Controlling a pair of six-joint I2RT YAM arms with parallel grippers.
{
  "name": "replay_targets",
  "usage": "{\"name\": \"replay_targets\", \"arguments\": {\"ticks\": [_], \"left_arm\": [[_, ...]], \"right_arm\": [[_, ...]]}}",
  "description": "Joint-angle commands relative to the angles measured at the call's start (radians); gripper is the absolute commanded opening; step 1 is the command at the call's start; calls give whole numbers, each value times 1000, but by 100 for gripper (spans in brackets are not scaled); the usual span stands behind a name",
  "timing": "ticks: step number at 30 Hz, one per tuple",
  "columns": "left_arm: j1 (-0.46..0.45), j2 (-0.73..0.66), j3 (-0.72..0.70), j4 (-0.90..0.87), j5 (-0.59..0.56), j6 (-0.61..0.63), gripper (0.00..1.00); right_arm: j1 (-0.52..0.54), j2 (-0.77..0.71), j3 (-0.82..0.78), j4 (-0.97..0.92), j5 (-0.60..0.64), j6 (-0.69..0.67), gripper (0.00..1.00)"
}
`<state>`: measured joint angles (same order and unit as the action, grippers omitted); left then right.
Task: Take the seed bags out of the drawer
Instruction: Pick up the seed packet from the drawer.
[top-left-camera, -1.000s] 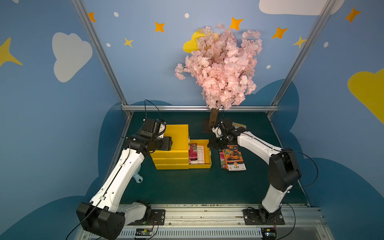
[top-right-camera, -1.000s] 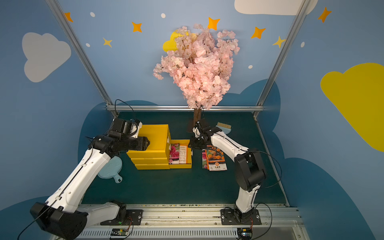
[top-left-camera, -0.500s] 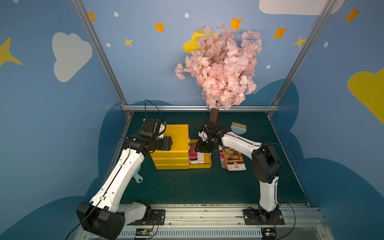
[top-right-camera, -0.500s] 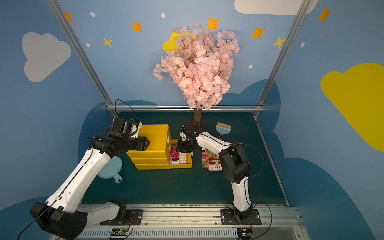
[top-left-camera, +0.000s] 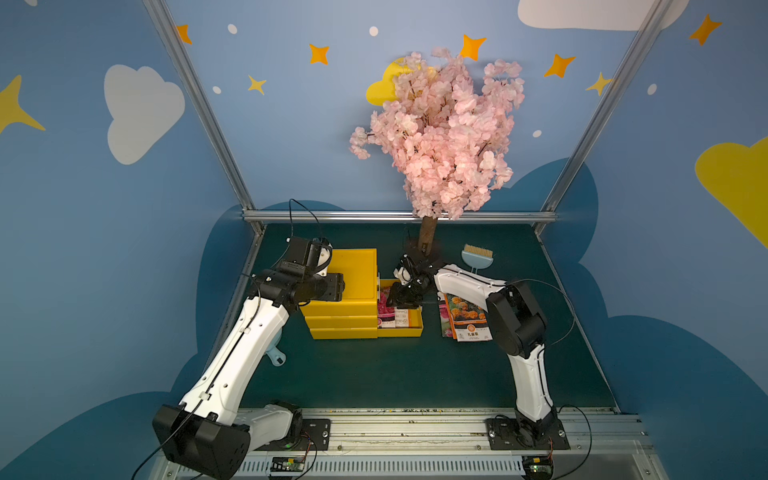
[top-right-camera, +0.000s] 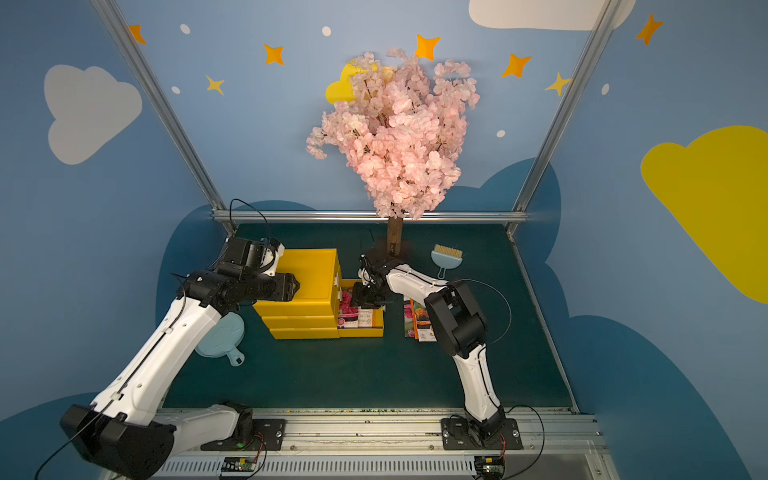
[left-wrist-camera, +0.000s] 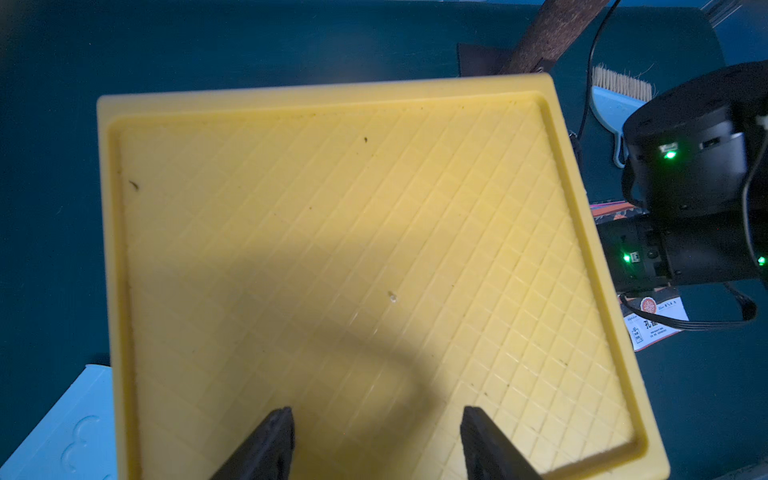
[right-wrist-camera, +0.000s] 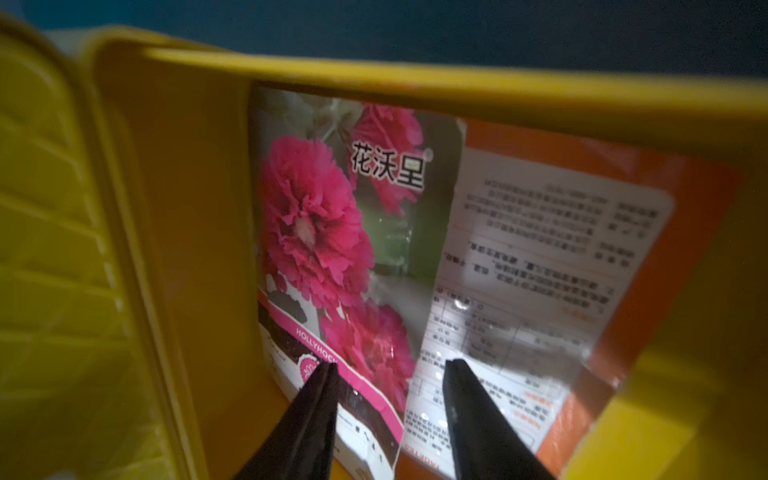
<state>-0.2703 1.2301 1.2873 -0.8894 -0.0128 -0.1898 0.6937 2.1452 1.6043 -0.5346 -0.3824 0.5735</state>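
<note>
Partly done. Two seed bags (top-left-camera: 467, 318) lie on the desk beside the open drawer (top-left-camera: 401, 331); apparently two more lie inside. Right tool (right-wrist-camera: 390, 363), jaws narrowly apart and empty, hovers over the pink bag (right-wrist-camera: 324, 232). Left tool (left-wrist-camera: 377, 410) is wide and empty.

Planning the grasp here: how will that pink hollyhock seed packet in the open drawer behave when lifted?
The hollyhock packet looks thin and flat, likely light, floppy. Its glossy sheen suggests slippery film. Lying flat on the drawer floor, it may slide before lifting.
</note>
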Motion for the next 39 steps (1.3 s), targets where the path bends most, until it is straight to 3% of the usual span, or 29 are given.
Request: {"name": "replay_targets", "arguments": {"ticks": [1,9,16,29,39], "left_arm": [[5,7,-34,-88,13,-10,68],[6,2,-41,-86,17,-15,68],[5,-12,-52,-89,13,-16,68],[5,-11,-37,-95,12,-12,68],[5,-20,-33,-104,13,-9,68]], "right_arm": [[-1,29,26,17,-21,13,42],[-6,34,5,78,-79,54,25],[-22,10,-34,140,-130,94,0],[-75,-175,-69,-9,-96,11,0],[-172,-307,-126,-127,-124,-112,0]]}}
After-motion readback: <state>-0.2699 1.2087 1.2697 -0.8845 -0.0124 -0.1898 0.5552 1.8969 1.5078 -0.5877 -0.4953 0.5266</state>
